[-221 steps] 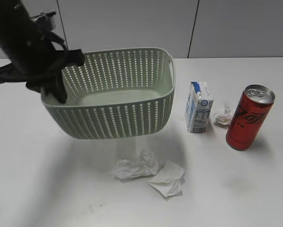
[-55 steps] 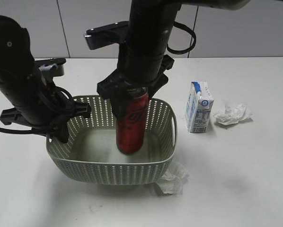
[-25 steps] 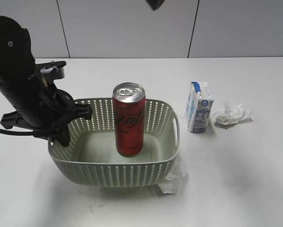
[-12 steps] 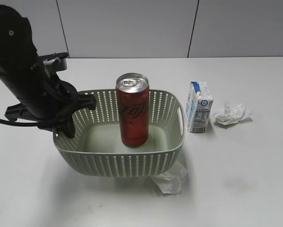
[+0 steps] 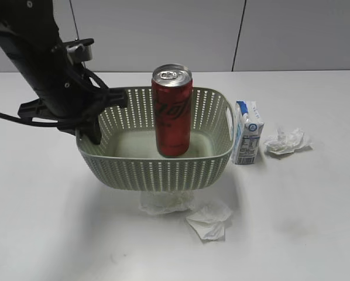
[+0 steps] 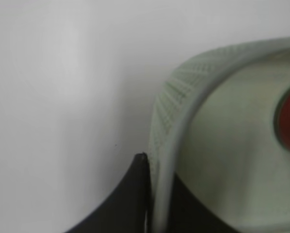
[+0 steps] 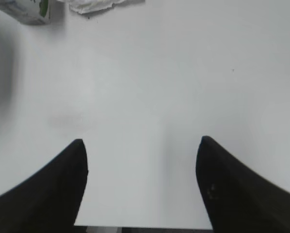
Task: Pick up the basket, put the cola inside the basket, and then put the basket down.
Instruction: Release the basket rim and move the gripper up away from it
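The pale green basket (image 5: 163, 172) hangs above the table, a little tilted, held by its left rim. The red cola can (image 5: 173, 111) stands upright inside it, its silver top above the rim. My left gripper (image 5: 92, 130) is shut on the basket's left wall. In the left wrist view the jaws (image 6: 157, 167) pinch the basket's rim (image 6: 181, 121), and a red edge of the can (image 6: 288, 121) shows at the right. My right gripper (image 7: 141, 145) is open and empty over bare table; it is out of the exterior view.
A small white-and-blue milk carton (image 5: 247, 140) stands right of the basket, and also shows in the right wrist view (image 7: 26, 10). A crumpled tissue (image 5: 287, 141) lies further right. Two crumpled tissues (image 5: 207, 219) lie under and in front of the basket.
The left gripper has lifted the basket with the can in it up and to the right. The tissues beneath it now show. The right arm had withdrawn before that.
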Robot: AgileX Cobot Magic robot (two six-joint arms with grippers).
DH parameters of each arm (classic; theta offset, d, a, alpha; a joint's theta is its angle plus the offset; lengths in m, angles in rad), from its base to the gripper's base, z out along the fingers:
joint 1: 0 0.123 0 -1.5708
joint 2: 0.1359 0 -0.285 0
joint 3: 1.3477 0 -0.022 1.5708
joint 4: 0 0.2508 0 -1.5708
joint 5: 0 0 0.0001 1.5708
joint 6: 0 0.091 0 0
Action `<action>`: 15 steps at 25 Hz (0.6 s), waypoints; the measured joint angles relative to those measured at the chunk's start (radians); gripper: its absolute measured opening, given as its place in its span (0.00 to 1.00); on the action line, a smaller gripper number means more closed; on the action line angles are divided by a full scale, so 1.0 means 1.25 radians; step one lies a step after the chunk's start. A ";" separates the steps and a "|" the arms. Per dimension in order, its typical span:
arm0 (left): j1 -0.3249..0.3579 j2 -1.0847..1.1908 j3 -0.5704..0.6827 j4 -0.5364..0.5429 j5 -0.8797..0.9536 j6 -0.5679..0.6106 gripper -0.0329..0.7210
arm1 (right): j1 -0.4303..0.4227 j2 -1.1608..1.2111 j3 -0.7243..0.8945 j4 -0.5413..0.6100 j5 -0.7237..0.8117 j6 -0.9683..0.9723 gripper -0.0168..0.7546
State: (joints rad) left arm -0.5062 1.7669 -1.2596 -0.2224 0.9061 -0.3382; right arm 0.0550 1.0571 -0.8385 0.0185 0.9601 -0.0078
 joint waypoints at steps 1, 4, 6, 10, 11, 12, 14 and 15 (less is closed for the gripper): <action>0.007 0.006 -0.013 0.000 0.006 0.002 0.04 | 0.000 -0.039 0.039 0.001 -0.007 0.000 0.72; 0.033 0.016 -0.043 0.000 0.020 0.012 0.04 | 0.000 -0.158 0.144 0.002 -0.025 0.000 0.72; 0.057 0.027 -0.062 0.001 0.023 0.024 0.04 | 0.000 -0.240 0.204 0.003 -0.039 -0.001 0.72; 0.092 0.068 -0.098 0.003 0.032 0.050 0.04 | 0.000 -0.413 0.298 0.008 -0.062 -0.001 0.72; 0.097 0.082 -0.110 0.004 0.035 0.062 0.04 | 0.000 -0.454 0.308 0.011 -0.062 -0.001 0.72; 0.101 0.098 -0.119 0.006 0.039 0.073 0.04 | 0.000 -0.493 0.311 0.015 -0.062 -0.001 0.72; 0.103 0.129 -0.143 0.010 0.043 0.091 0.04 | 0.000 -0.558 0.311 0.021 -0.063 -0.002 0.71; 0.103 0.143 -0.153 0.012 0.043 0.095 0.04 | 0.000 -0.590 0.311 0.021 -0.059 -0.002 0.71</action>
State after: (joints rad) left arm -0.3777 1.9461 -1.4508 -0.2076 0.9603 -0.2197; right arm 0.0550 0.3198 -0.4495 0.0445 0.8864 -0.0098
